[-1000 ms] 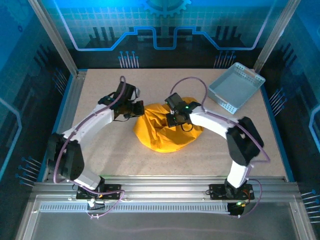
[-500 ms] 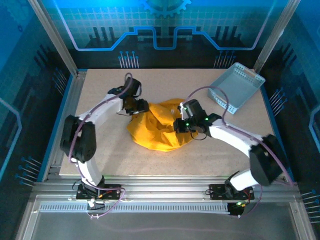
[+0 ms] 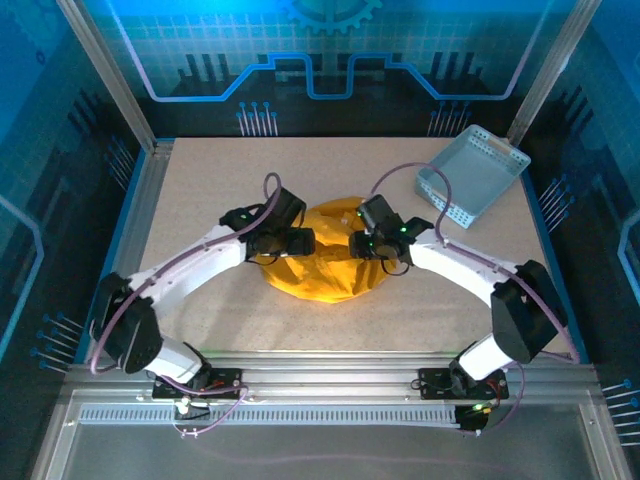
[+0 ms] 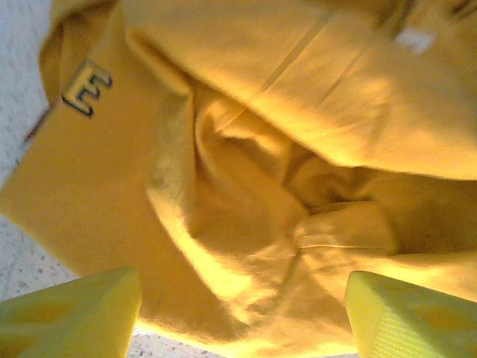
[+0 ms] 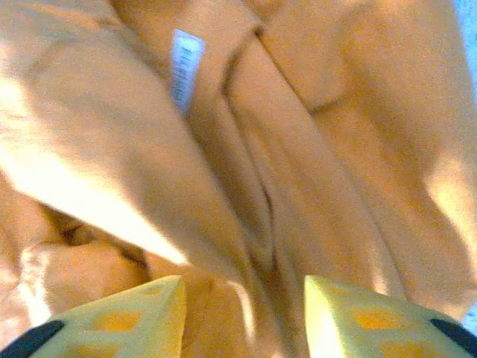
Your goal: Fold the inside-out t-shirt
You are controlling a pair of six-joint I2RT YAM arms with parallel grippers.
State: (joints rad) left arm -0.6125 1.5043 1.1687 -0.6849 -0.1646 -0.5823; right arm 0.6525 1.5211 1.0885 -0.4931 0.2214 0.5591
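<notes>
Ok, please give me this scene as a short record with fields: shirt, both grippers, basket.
shirt: yellow t-shirt, crumpled heap mid-table, not folded
left gripper: open, over the heap's left side
right gripper: open, over the heap's right side
tag: white, showing among the folds in the right wrist view
basket: far right corner, apart from the heap

We see the mustard-yellow t-shirt (image 3: 322, 272) crumpled in a rounded heap near the middle of the table (image 3: 200, 190), its white label (image 5: 185, 66) showing.
</notes>
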